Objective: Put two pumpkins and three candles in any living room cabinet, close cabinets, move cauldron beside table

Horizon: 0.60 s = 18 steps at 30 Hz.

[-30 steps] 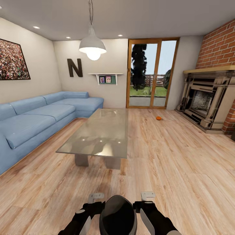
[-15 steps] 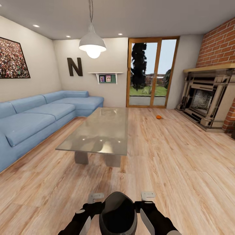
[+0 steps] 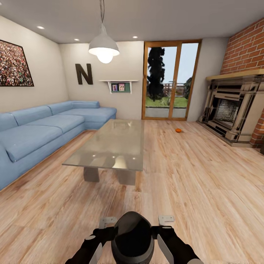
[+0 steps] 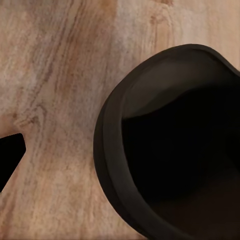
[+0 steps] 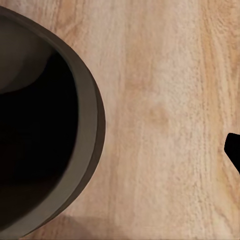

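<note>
The black cauldron (image 3: 132, 238) sits between my two arms at the bottom of the head view, mouth tilted toward me, above the wooden floor. My left gripper (image 3: 109, 230) is at its left side and my right gripper (image 3: 157, 229) at its right. In the left wrist view a black fingertip (image 4: 10, 155) stands far out from the cauldron's rim (image 4: 107, 145). The right wrist view likewise has a fingertip (image 5: 233, 150) wide of the rim (image 5: 92, 125). Both look open. One orange pumpkin (image 3: 178, 130) lies on the floor far ahead. The low table (image 3: 110, 146) stands ahead left.
A blue corner sofa (image 3: 40, 128) runs along the left wall. A stone fireplace (image 3: 234, 110) in a brick wall is at the right. Glass doors (image 3: 170, 80) close the far wall. A wide strip of wooden floor (image 3: 190, 176) runs between the table and the fireplace.
The whole view has shifted slightly, so the camera moved. The cauldron now stands a little higher in the picture between my arms. The pumpkin has not moved on the floor.
</note>
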Tool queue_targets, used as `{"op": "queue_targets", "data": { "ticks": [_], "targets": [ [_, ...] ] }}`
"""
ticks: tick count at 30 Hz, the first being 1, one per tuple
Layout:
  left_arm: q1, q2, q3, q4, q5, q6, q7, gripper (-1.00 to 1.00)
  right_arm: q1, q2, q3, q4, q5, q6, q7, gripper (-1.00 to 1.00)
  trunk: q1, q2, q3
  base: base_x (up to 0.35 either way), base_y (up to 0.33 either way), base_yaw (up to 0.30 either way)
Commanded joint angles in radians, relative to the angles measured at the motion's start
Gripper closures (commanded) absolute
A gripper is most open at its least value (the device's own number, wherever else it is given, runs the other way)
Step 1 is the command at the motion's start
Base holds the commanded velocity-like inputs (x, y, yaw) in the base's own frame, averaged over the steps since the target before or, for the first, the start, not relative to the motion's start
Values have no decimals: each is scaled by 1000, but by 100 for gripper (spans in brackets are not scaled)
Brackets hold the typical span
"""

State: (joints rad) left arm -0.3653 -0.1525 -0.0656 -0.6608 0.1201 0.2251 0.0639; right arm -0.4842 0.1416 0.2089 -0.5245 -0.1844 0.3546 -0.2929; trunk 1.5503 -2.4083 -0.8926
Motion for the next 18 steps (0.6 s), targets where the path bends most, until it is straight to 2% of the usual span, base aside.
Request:
{"op": "queue_targets", "data": {
  "ticks": [1, 5, 13, 16, 18],
  "targets": [
    [0, 1, -4, -2, 10, 5, 7, -100, -1, -1, 8, -2, -10, 4, -9, -100, 4, -8, -4, 0, 0, 0],
    [0, 1, -4, -2, 10, 5, 7, -100, -1, 3, 8, -2, -9, 3, -7, -100, 19, -36, -17, 0, 0, 0],
    [-1, 1, -4, -3, 10, 5, 7, -100, -1, 21, 9, -1, -9, 0, 12, -100, 19, -36, -17, 0, 0, 0],
    [0, 1, -3, -2, 10, 5, 7, -100, -1, 23, 9, 0, -10, 0, 51, -100, 19, -36, -17, 0, 0, 0],
    [-1, 1, -3, -2, 10, 5, 7, -100, -2, 24, 9, 0, -10, 0, 100, -100, 19, -36, -17, 0, 0, 0]
  ]
}}
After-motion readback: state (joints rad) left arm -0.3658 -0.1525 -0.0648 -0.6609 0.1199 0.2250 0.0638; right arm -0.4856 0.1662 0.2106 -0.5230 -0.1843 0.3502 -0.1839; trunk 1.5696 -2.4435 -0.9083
